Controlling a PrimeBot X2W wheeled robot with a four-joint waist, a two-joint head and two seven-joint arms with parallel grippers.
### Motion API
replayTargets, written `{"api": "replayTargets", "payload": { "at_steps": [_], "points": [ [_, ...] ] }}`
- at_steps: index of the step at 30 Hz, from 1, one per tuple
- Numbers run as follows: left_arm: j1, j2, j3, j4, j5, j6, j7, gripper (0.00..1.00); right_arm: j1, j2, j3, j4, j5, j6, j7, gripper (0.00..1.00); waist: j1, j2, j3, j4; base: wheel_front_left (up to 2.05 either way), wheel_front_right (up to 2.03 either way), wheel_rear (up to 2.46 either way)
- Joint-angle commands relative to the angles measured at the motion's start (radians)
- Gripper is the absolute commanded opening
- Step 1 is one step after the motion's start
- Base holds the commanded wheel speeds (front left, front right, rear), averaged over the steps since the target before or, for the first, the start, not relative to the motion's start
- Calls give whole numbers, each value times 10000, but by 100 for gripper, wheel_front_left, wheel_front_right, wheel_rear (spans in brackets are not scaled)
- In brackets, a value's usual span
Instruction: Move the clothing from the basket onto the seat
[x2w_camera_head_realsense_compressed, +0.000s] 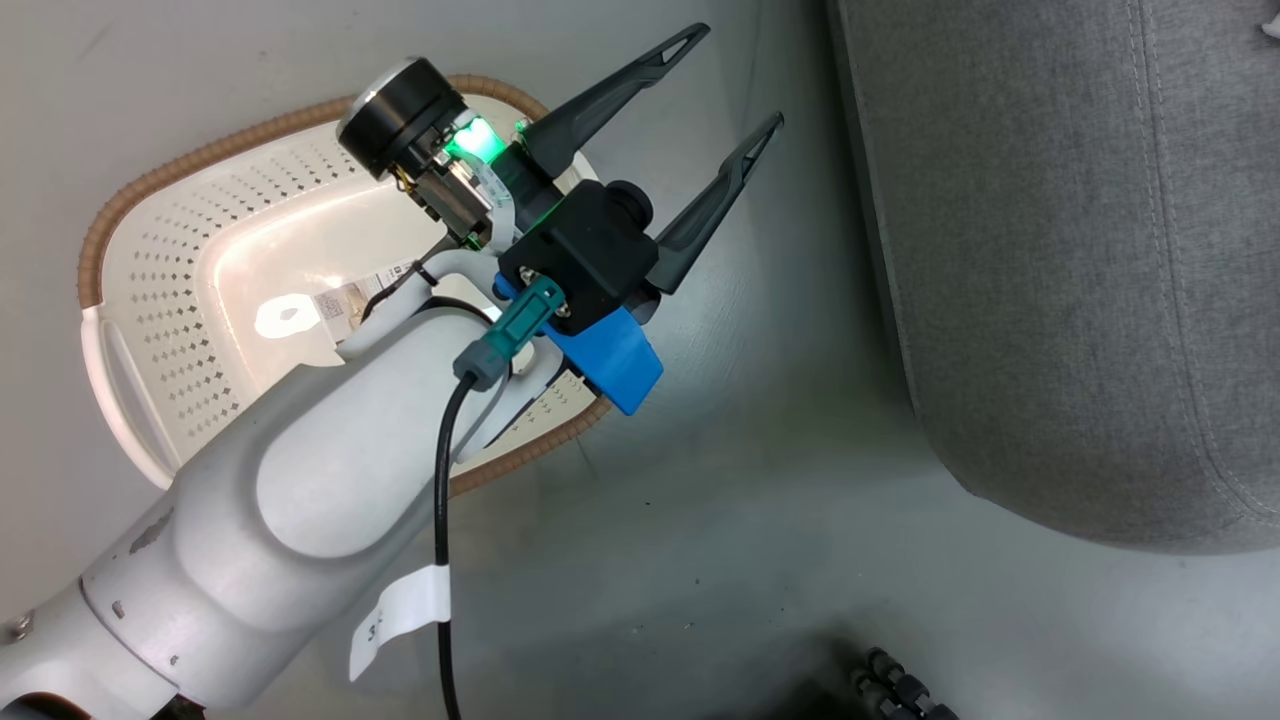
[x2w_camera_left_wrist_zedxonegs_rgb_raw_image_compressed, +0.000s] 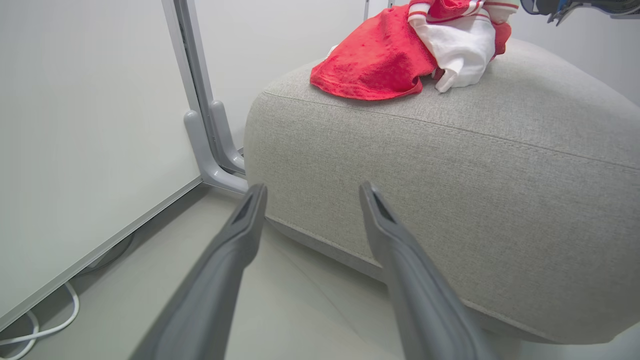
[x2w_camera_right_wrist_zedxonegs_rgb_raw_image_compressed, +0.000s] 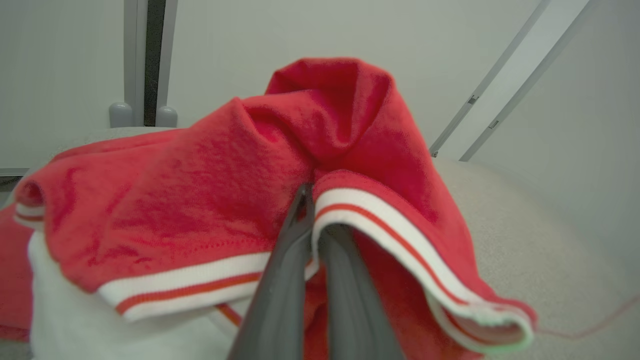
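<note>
Right gripper (x2w_camera_right_wrist_zedxonegs_rgb_raw_image_compressed: 308, 200) clenched on the striped hem of the bright red soft sportswear clothing (x2w_camera_right_wrist_zedxonegs_rgb_raw_image_compressed: 200, 200). I see the clothing bunched on top of the large grey fabric-upholstered seat (x2w_camera_left_wrist_zedxonegs_rgb_raw_image_compressed: 500, 175). Left gripper (x2w_camera_head_realsense_compressed: 738, 75) spread wide, empty, over the rim of the cream perforated plastic basket (x2w_camera_head_realsense_compressed: 160, 300), fingers toward the seat.

Free passage over bare floor (x2w_camera_head_realsense_compressed: 780, 500) between basket (x2w_camera_head_realsense_compressed: 160, 290) and seat (x2w_camera_head_realsense_compressed: 1050, 250). Blocked just ahead of left gripper (x2w_camera_left_wrist_zedxonegs_rgb_raw_image_compressed: 312, 187) by seat's side, leftward by frame post (x2w_camera_left_wrist_zedxonegs_rgb_raw_image_compressed: 197, 140) and wall panel (x2w_camera_left_wrist_zedxonegs_rgb_raw_image_compressed: 75, 150). Up on seat top, crowded by heaped clothing (x2w_camera_left_wrist_zedxonegs_rgb_raw_image_compressed: 375, 65).
</note>
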Motion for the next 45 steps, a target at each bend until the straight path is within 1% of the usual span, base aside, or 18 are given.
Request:
{"api": "replayTargets", "payload": {
  "at_steps": [1, 2, 3, 4, 7, 12, 16, 19, 22, 27, 32, 37, 41, 45],
  "points": [
    [-98, 66, 18, -32, -16, 36, -10, 100, 30, 56, -29, -9, -21, -3, -6, 0, -1, 0, -25, -13, 0, 0, 0],
    [-80, 80, 21, -19, -34, 61, -23, 100, 81, 119, -102, -31, 40, -3, -8, 2, -1, 0, -66, -37, 0, 0, 0],
    [-56, 82, 21, -9, -48, 76, -49, 100, 176, 180, -197, -106, 63, -3, -8, 57, -1, 0, -122, -60, 0, 0, 0],
    [-20, 72, 21, 3, -59, 83, -95, 100, 333, 305, -305, -187, 74, -3, -8, 100, -1, 0, -200, -81, 0, 0, 0],
    [114, 22, 38, 94, -136, 129, -249, 100, 819, 548, -521, -630, 80, -1, -6, 100, -1, 0, -522, -133, 0, 0, 0],
    [475, -156, 137, 367, -376, 240, -619, 100, 2237, 915, -672, -1405, 33, -3, -6, 100, -1, 0, -1361, -186, 0, 0, 0],
    [870, -290, 319, 609, -639, 359, -869, 100, 3243, 1051, -725, -1967, 120, -3, -6, 100, -1, 0, -2134, -156, 0, 0, 0],
    [1270, -340, 569, 711, -806, 512, -998, 100, 3875, 1176, -565, -2517, 232, -1, -5, 100, -1, 0, -2755, -110, 0, 0, 0],
    [1721, -336, 928, 712, -929, 689, -1051, 100, 4309, 1284, -124, -3161, 286, -1, -6, 100, -1, 0, -3366, -14, 0, 0, 0],
    [2703, -373, 2092, 43, -864, 962, -1061, 100, 4794, 1484, 955, -4085, 373, -1, -6, 100, -1, 0, -4266, 298, 0, 0, 0],
    [3807, -427, 3328, -366, -596, 1040, -1064, 100, 5077, 1782, 2200, -4690, 345, -1, -6, 100, -1, 0, -5072, 731, 0, 0, 0],
    [4832, -629, 4485, -490, -301, 975, -1065, 100, 5343, 2031, 3351, -4953, 268, -1, -6, 100, -1, 0, -5758, 1221, 0, 0, 0],
    [5624, -870, 5423, -537, -51, 884, -1066, 100, 5590, 2326, 3785, -4922, 286, -1, -6, 100, -1, 0, -6206, 1562, 0, 0, 0],
    [6389, -1114, 6215, -500, 259, 665, -1065, 100, 5981, 2535, 3968, -4764, 343, -1, -6, 100, -1, 0, -6579, 1856, 0, 0, 0]
  ]
}}
